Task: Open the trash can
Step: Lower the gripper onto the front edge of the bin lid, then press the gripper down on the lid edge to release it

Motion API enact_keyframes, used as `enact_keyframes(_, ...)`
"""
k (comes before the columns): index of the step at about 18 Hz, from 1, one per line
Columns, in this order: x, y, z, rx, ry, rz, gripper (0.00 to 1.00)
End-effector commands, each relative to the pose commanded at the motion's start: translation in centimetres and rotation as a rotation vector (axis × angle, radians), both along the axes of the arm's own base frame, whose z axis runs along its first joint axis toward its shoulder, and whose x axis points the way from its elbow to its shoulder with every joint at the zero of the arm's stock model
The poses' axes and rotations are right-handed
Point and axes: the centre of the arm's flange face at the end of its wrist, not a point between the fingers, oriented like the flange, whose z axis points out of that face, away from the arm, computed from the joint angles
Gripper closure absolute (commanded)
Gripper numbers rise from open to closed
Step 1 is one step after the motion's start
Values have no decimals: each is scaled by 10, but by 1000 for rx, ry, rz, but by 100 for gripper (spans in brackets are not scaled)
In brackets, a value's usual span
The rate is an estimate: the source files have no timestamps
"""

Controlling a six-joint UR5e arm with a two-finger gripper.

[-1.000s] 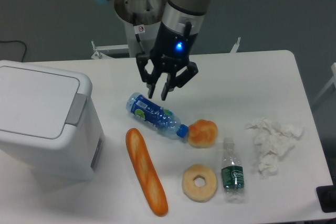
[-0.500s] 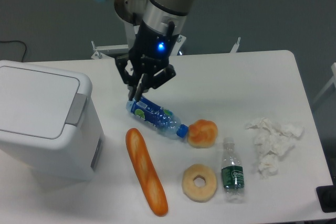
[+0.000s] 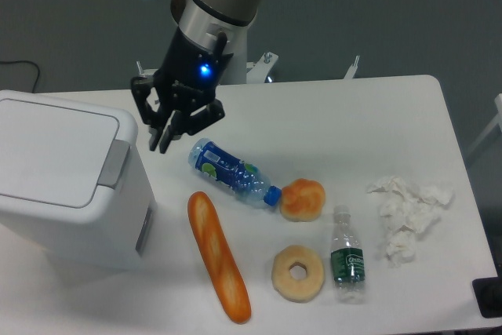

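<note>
Gripper (image 3: 159, 145) hangs above the table (image 3: 353, 115) with nothing in its grasp, its two fingers close together but a small gap showing between the tips, just right of the trash can (image 3: 67, 182) and near its grey push tab (image 3: 115, 162). That white bin stands at the table's left edge with its flat lid (image 3: 51, 147) down, so nothing of the opening is done yet. What is left, as I judge it, is to bring the fingertips over the tab, press it, and let the lid rise. A blue-labelled bottle (image 3: 231, 172) lies just right of the claw, clear of it.
</note>
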Motion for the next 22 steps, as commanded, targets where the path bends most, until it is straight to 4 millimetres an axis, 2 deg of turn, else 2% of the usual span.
enact_keyframes(4, 7, 26, -7, 2, -23, -10, 79)
enact_keyframes(6, 11, 30, -10, -2, -29, -15, 79)
enact_keyframes(8, 17, 34, -12, -9, -38, -17, 87)
enact_keyframes(12, 22, 35, -15, -17, -44, -21, 98)
enact_keyframes(22, 31, 33, -25, -37, -47, -35, 99)
